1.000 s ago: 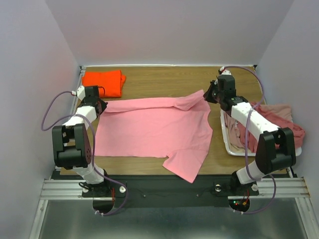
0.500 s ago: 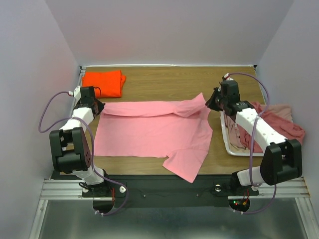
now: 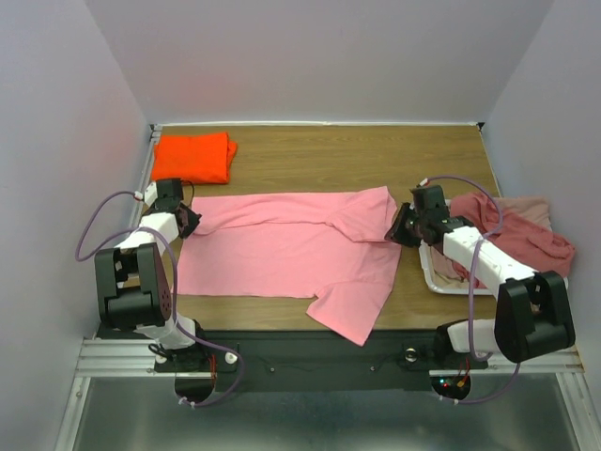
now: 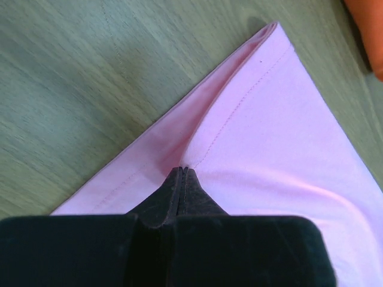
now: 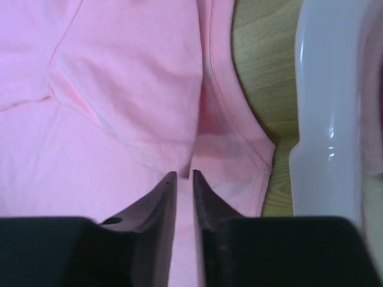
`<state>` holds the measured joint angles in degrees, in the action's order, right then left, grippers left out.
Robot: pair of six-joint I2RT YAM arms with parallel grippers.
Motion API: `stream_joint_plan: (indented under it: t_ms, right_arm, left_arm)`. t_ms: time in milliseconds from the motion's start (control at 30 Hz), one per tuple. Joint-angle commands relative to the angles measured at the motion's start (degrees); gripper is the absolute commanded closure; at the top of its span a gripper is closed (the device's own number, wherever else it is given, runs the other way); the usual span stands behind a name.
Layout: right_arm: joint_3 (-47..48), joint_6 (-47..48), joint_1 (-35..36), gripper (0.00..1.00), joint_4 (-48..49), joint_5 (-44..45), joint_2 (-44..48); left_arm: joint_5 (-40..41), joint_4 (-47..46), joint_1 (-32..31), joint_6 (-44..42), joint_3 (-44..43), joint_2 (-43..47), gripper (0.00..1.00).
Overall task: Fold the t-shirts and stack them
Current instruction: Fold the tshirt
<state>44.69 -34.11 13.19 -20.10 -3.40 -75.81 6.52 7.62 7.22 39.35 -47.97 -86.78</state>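
Note:
A light pink t-shirt lies spread across the middle of the table, its far edge folded over toward the near side. My left gripper sits low at the shirt's left folded corner. In the left wrist view it is shut on the pink cloth at the hem seam. My right gripper rests at the shirt's right folded corner. Its jaws stand a little apart over the pink cloth, with a small fold edge loose at the tips. An orange t-shirt lies folded at the back left.
A white tray stands at the right, close beside my right gripper; its rim fills the right of the right wrist view. Dusty rose and pale pink shirts are heaped in it. One pink sleeve hangs toward the table's near edge.
Both grippers came toward the near side and down, drawing the shirt's far edge over onto itself. The right jaws have parted a little; the left stays shut.

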Motion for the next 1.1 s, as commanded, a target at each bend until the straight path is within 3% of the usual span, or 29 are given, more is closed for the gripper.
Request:
stream_joint_plan:
  t_ms: [0,33,67,100,200,233,433,533,567,800,933,1067]
  right_arm:
    - [-1.00,-0.43,0.52,0.70,0.85,-2.67,1.81]
    - [-0.83,-0.43,0.52,0.64,0.76,-1.71,1.89]
    - [-0.57,-0.43,0.52,0.58,0.67,-1.61,2.07]
    - [-0.22,-0.09,0.52,0.51,0.59,-1.87,2.16]
    - [1.63,0.62,0.61,0.47,0.59,-2.75,2.42]
    - [2.24,1.49,0.70,0.47,0.59,-2.75,2.34]
    - [8.13,4.40,1.49,0.38,0.67,-3.72,-1.52]
    - [12.77,5.28,2.19,0.25,0.76,-3.46,-4.86]
    - [15.06,5.45,2.36,0.00,0.67,-2.85,-7.22]
    - [23.24,6.60,3.42,0.00,4.54,-4.60,-21.28]
    - [28.25,6.77,3.77,0.00,7.00,-4.25,-29.28]
    - [30.37,5.63,3.77,0.00,7.09,1.54,-33.87]
  left_arm:
    - [2.61,2.22,0.16,0.72,-0.37,0.21,0.85]
    - [3.23,2.84,0.16,0.99,-0.81,0.21,0.77]
    - [4.71,4.06,0.16,1.34,-1.16,0.65,0.58]
    - [5.25,4.42,0.25,1.43,-1.43,1.00,0.49]
    - [7.35,6.79,0.68,2.13,-3.62,1.62,0.21]
    - [8.06,7.58,0.95,2.65,-5.28,1.70,0.17]
    - [6.05,9.70,1.48,1.52,-12.32,1.88,0.14]
    - [2.53,7.86,0.87,0.20,-13.29,1.71,0.14]
    - [1.75,6.72,0.34,0.02,-13.29,1.18,0.14]
    - [-7.82,-0.75,-3.62,-2.17,-13.82,-6.80,0.13]
    - [-8.02,-2.43,-3.62,-2.18,-15.49,-12.52,0.13]
    - [-6.97,-3.40,-3.18,-1.56,-16.19,-16.66,0.14]
